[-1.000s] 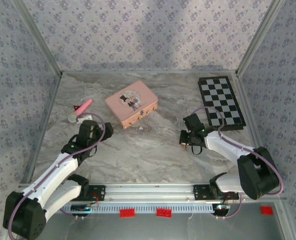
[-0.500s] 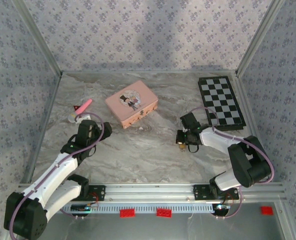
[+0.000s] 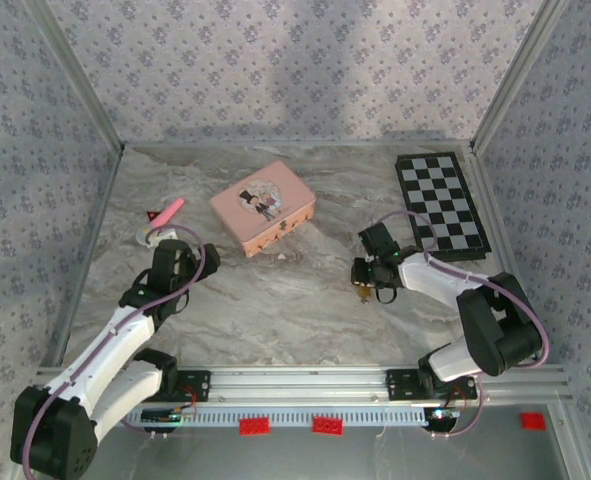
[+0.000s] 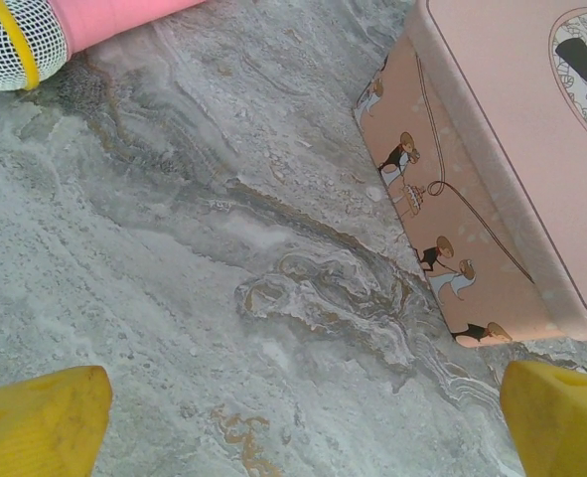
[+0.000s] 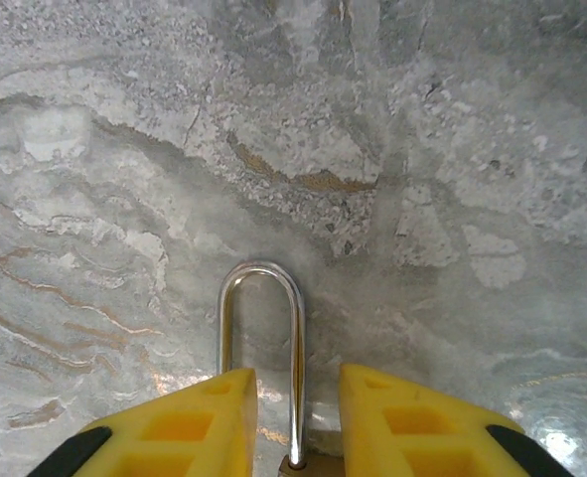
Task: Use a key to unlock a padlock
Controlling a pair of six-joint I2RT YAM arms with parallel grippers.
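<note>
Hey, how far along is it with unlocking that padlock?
Nearly done. Done: the padlock is unlocked, its silvery shackle sticking out between the yellow fingers. In hand: the right gripper is releasing it on the marble table. Left to do: the left gripper hangs open and empty beside the pink box, so only moving the right gripper away remains.

The worktop (image 3: 275,310) is a grey, marble-patterned slab with brownish veins. A pink box (image 3: 263,207) with a cartoon picture on its lid lies flat on it. To the right of the box, well apart, lies a black-and-white chessboard (image 3: 442,204). To the left of the box lies a pink toy microphone (image 3: 161,218), its white mesh head at the nearer end. Right of the box and nearer than it is the brass padlock (image 3: 361,293). Its silvery shackle (image 5: 261,268) is low over the stone; whether it touches cannot be told.
</note>
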